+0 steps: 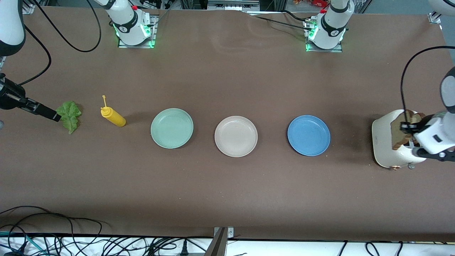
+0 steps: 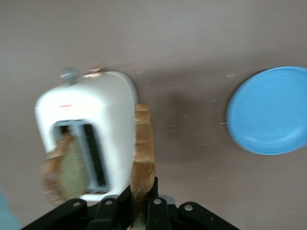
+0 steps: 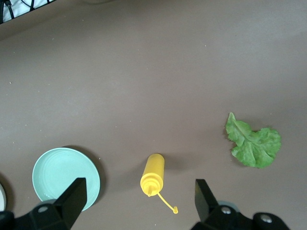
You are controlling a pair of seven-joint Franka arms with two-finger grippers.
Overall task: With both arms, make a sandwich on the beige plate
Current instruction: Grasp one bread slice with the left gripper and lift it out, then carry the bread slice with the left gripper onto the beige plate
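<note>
My left gripper [image 1: 408, 128] [image 2: 142, 201] is shut on a brown-crusted bread slice [image 1: 399, 134] [image 2: 143, 153], holding it on edge just above the white toaster [image 1: 385, 142] [image 2: 103, 110]. A second bread slice [image 1: 416, 116] [image 2: 62, 170] stands in the toaster's slot. The beige plate [image 1: 236, 136] lies bare at mid-table. A green lettuce leaf [image 1: 70, 115] [image 3: 254, 143] lies flat at the right arm's end. My right gripper [image 1: 53, 115] [image 3: 140, 184] hangs open, high over the table by the lettuce, holding nothing.
A blue plate [image 1: 308, 135] [image 2: 271, 110] lies between the beige plate and the toaster. A mint-green plate [image 1: 172, 128] [image 3: 60, 177] lies toward the right arm's end, with a yellow squeeze bottle [image 1: 113, 116] [image 3: 152, 175] standing upright between it and the lettuce.
</note>
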